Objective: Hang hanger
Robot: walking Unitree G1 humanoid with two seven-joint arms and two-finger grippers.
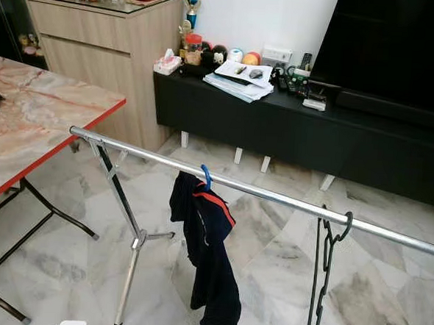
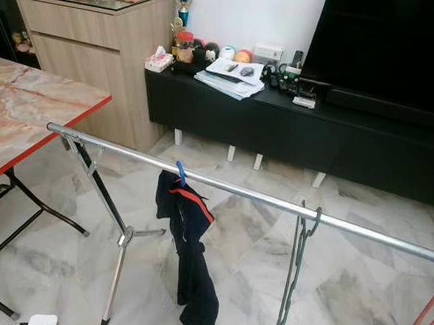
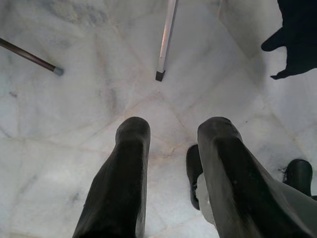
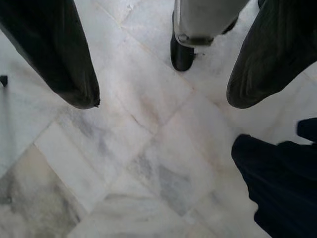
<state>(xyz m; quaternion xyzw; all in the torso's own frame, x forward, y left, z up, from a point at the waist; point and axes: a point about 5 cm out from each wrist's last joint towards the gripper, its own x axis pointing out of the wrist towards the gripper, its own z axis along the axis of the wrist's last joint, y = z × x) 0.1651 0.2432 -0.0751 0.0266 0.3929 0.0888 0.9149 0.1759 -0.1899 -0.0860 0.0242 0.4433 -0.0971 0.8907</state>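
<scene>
Overhead, black hanger (image 1: 327, 269) on rail (image 1: 274, 196); both end effectors (image 3: 171, 144) (image 4: 163, 99) low, fingers apart

**No readable text**

Checked all views, nothing legible. Papers (image 1: 237, 81) on the black TV console (image 1: 293, 127) carry print, but it's too small and blurred to read. The tissue box (image 1: 167, 62) and the jar (image 1: 192, 49) beside it show packaging colours, no decipherable lettering. The trophy (image 1: 192, 5) by the wall and the trinkets on the wooden cabinet (image 1: 107, 38) give no readable labels. The dark garment (image 1: 208, 250) on the rail has a red stripe, no visible logo or brand mark.
</scene>
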